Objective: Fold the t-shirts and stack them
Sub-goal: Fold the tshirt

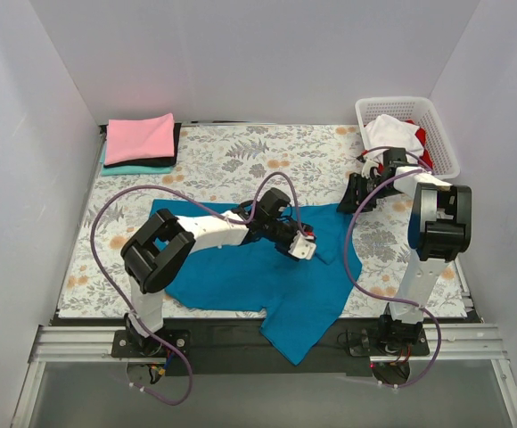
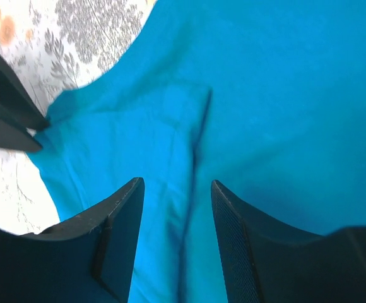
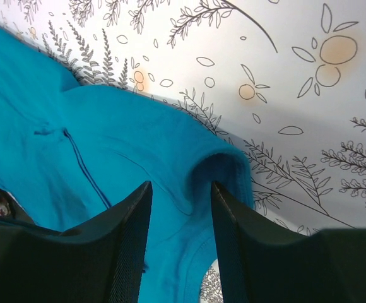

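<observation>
Teal-blue t-shirt (image 1: 241, 276): plain, single colour, spread out with some wrinkles on floral table cloth (image 1: 214, 165), middle-near part of table; one corner hangs over near edge. Left gripper (image 1: 305, 251) low over shirt's right part, fingers moderately apart, seam line of cloth running between them, nothing pinched. Right gripper (image 1: 355, 193) at shirt's right edge, fingers also apart, raised hump of hem between fingertips; whether they touch it, cannot tell.

White links and black joints make up the left arm (image 1: 207, 228) and right arm (image 1: 422, 269); purple cables (image 1: 107, 207) loop alongside, jaws black and ribbed.
</observation>
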You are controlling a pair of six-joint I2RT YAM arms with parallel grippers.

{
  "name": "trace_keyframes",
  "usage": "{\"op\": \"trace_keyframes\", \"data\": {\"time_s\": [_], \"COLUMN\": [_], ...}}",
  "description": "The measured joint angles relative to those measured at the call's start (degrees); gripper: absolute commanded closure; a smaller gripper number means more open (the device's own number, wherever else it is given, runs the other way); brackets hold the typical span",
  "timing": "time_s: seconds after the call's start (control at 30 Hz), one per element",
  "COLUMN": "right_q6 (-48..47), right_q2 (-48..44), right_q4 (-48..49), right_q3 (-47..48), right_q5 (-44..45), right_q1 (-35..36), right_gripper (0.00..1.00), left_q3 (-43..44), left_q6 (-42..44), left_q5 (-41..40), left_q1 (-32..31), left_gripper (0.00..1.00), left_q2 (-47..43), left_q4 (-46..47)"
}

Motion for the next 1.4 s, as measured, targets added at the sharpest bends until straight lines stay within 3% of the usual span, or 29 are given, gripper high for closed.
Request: {"op": "trace_keyframes", "data": {"time_s": [0.47, 0.73, 0.97, 1.17, 1.4], "right_q6": [0.92, 0.5, 0.46, 0.07, -0.13], "right_q2": [1.11, 2.05, 2.12, 2.19, 2.29], "right_q4": [0.9, 2.01, 2.1, 2.12, 2.1], "right_q3": [0.07, 0.07, 0.07, 0.07, 0.09], "right_q5": [-2.51, -2.86, -2.95, -3.02, -3.37], "right_q1": [0.07, 0.2, 0.04, -0.02, -0.22], "right_gripper": [0.5, 0.49, 0.48, 0.47, 0.44], "left_q3": [4.66, 5.97, 6.67, 6.71, 5.35], "left_q6": [-0.96, -1.51, -0.7, -0.22, -1.14], "left_q5": [-1.7, -1.95, -1.79, -1.75, -0.79], "left_q1": [-2.78, -3.34, -3.52, -3.82, -3.85], "left_gripper": [0.57, 0.7, 0.68, 0.98, 1.0], "left_q2": [9.09, 10.21, 11.52, 11.61, 10.1], "left_q4": [4.79, 6.93, 7.45, 6.97, 6.64]}}
